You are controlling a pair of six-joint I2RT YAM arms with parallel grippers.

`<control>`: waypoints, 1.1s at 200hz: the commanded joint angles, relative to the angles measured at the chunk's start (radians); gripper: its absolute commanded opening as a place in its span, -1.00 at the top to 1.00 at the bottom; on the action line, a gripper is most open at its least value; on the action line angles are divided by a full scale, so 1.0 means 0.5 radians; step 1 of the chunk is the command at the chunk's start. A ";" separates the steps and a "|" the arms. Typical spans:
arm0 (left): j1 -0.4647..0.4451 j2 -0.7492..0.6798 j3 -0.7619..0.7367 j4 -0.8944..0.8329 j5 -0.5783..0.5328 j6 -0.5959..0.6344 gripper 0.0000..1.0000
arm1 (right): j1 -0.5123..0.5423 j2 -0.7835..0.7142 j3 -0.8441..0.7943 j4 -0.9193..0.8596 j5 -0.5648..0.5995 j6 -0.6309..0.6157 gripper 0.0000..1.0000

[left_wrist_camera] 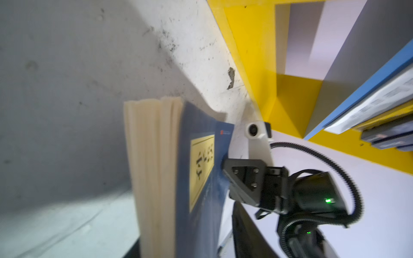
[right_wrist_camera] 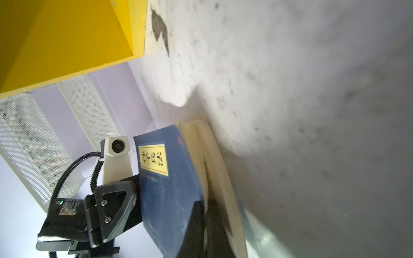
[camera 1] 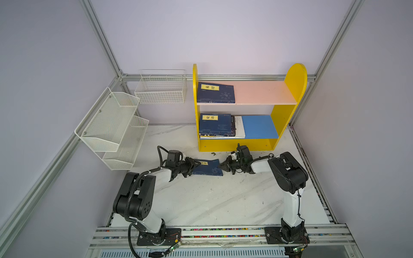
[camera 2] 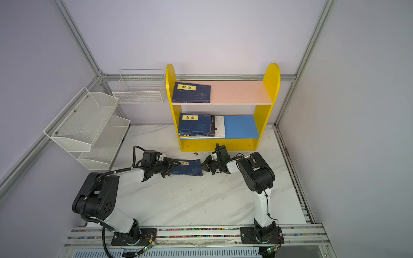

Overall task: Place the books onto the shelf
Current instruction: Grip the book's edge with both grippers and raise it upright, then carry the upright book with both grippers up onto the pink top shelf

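Near front panel of shelf (camera 1: 234,145), navy book (camera 1: 207,170) lies on counter (camera 1: 212,201), between both arms. Left pincer (camera 1: 197,164) straddles its left edge, one finger (right_wrist_camera: 114,201) on cover; if clamp is complete, cannot tell. Right pincer (camera 1: 221,165) clenched on right edge.

Advice: bite deep past page edge, thin book will sag. Free room: right part of pink upper board (camera 1: 263,91); blue lower board (camera 1: 259,126) right of stack (camera 1: 216,125). Lift clear over yellow front panel; right arm stands close, little room there.

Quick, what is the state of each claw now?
Left claw: jaws around the edge of the navy book; grip cannot be told.
Right claw: closed on the book's other edge.
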 commanded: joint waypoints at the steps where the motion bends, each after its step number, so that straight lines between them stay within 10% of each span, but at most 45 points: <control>1: -0.013 -0.140 -0.054 0.229 0.065 -0.082 0.40 | 0.008 -0.045 -0.027 -0.070 0.056 -0.039 0.76; 63: -0.011 -0.423 0.138 -0.258 -0.001 0.092 1.00 | -0.053 -0.301 0.029 -0.111 0.164 -0.227 -0.05; 107: -0.011 -0.639 0.630 -0.888 0.014 0.431 1.00 | -0.121 -0.708 0.131 -0.459 0.277 -0.432 -0.37; 136: -0.007 -0.730 1.000 -1.005 0.127 0.540 1.00 | -0.119 -0.965 0.341 -0.823 0.352 -0.663 -0.94; 220: -0.008 -0.551 1.937 -0.657 0.361 0.323 1.00 | -0.119 -1.403 0.606 -0.592 0.379 -0.665 -0.95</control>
